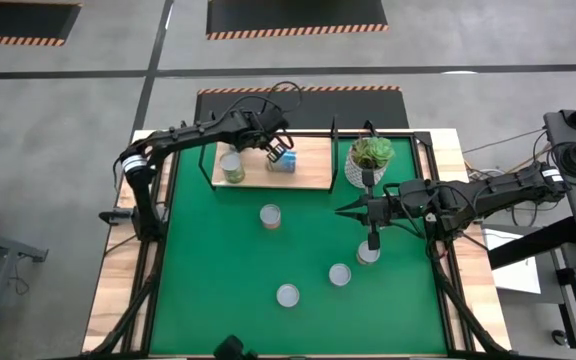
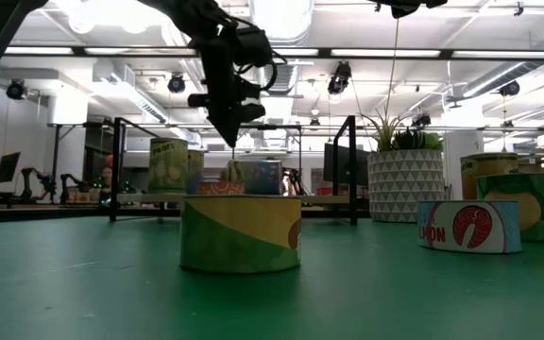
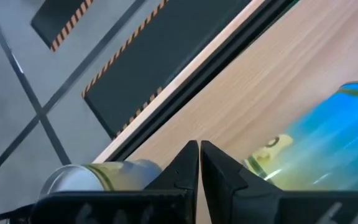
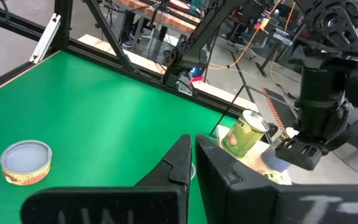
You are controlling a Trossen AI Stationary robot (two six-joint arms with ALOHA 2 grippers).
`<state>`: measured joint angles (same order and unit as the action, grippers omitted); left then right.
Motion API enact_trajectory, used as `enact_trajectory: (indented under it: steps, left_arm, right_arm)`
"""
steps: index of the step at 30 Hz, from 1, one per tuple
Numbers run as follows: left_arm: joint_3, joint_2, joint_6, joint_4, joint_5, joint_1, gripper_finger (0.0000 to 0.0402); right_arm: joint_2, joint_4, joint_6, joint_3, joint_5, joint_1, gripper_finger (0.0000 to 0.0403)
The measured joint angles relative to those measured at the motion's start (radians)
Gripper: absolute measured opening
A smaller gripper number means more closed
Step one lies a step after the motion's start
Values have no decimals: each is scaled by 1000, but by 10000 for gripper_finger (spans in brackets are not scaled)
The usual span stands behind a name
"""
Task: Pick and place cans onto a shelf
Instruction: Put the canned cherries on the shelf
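Two dark jointed arms, black cables looped along them, tapered black fingers [image 3: 188,168].

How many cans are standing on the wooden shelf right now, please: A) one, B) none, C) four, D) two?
D: the views show two cans standing on the shelf, both near its left end, and a blue-labelled can lying on its side just beside the shut left gripper; the other cans sit on the green mat.
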<state>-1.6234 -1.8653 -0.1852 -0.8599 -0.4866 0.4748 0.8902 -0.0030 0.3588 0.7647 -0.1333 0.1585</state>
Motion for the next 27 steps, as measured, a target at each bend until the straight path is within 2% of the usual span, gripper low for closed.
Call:
enact_trajectory:
  steps: [5, 11, 18, 21, 27]
  left_arm:
    - [4, 21, 8, -12, 5, -53, 0]
    - [94, 125, 44, 57, 6, -244, 0]
    - [365, 356, 147, 358, 11, -525, 0]
    - [505, 472, 219, 543, 10, -633, 0]
    - [783, 683, 355, 925, 12, -772, 0]
  right_arm:
    - [1, 0, -25, 0, -1, 0, 12]
    - [4, -10, -81, 0, -104, 0, 12]
    - [34, -22, -158, 1, -238, 0, 12]
    - [67, -19, -166, 1, -291, -2, 12]
    - [204, -84, -227, 105, -331, -53, 9]
